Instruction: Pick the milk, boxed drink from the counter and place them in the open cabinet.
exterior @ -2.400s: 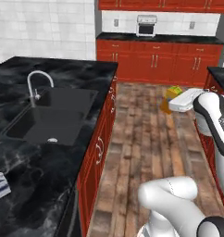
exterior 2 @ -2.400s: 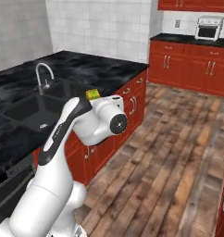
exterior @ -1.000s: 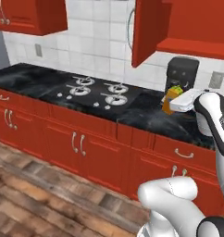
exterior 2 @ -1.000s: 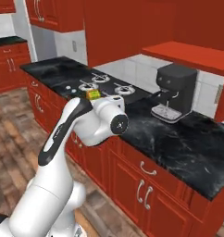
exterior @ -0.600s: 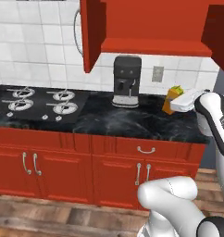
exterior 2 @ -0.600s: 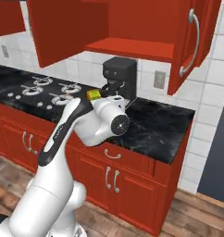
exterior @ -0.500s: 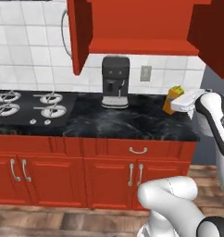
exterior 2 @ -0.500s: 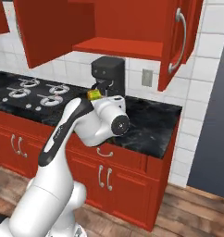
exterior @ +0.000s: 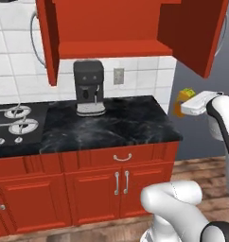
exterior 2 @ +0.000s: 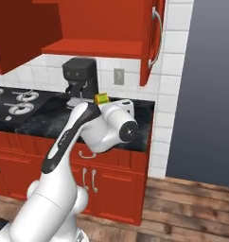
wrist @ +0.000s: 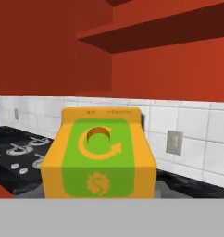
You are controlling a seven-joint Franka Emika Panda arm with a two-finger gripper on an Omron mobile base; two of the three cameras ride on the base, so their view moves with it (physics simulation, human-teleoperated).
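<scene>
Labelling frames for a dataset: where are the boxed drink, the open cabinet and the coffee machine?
boxed drink [wrist: 99, 157], hand view, its green front panel.
open cabinet [exterior: 111, 48], left base view, front edge of its shelf.
coffee machine [exterior: 89, 85], left base view, its dark front.

Lighting: even, bright, rendered, with no visible source. Shadows: soft, under the open cabinet [exterior: 111, 47] shelf and inside its walls. Glare: faint pale sheen on the black counter [exterior: 111, 125]. Sharpness: slightly soft throughout, coarse pixel edges; the close boxed drink [wrist: 99, 155] looks mildly blurred.
</scene>
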